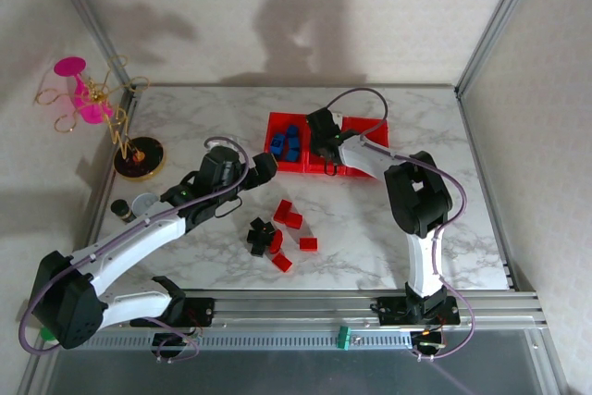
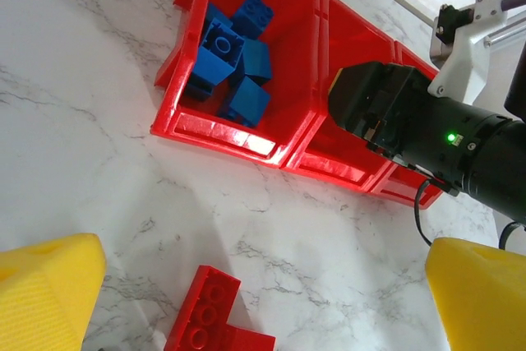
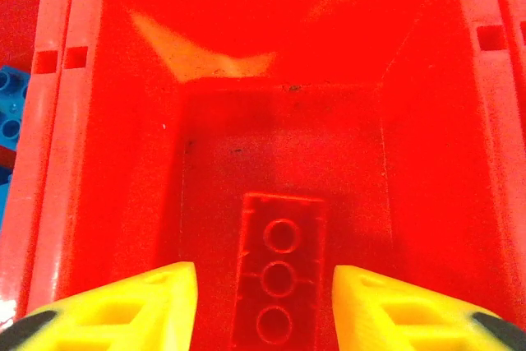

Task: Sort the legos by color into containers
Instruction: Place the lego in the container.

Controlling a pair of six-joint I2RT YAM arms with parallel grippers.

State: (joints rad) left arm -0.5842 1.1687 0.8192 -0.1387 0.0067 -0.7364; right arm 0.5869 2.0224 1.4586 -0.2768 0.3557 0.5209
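Note:
Three joined red bins [image 1: 277, 166] stand at the back middle of the table. The left bin [image 2: 177, 121] holds several blue legos [image 2: 234, 63]. My right gripper [image 1: 324, 142] hangs open over the middle bin [image 3: 123, 121]. A red brick [image 3: 281, 277] lies studs-down on that bin's floor between the yellow fingers [image 3: 131, 306], with a gap on each side. My left gripper [image 2: 263, 302] is open above the marble just in front of the bins, nothing between its fingers. A red lego [image 2: 209, 314] lies below it. Loose red legos [image 1: 288, 214] and black legos [image 1: 261, 236] sit mid-table.
A pink and gold wire stand [image 1: 102, 108] rises at the far left on a round black base. A small round silver tin [image 1: 145, 203] and a dark cylinder [image 1: 120, 208] sit by the left arm. Metal frame posts border the table.

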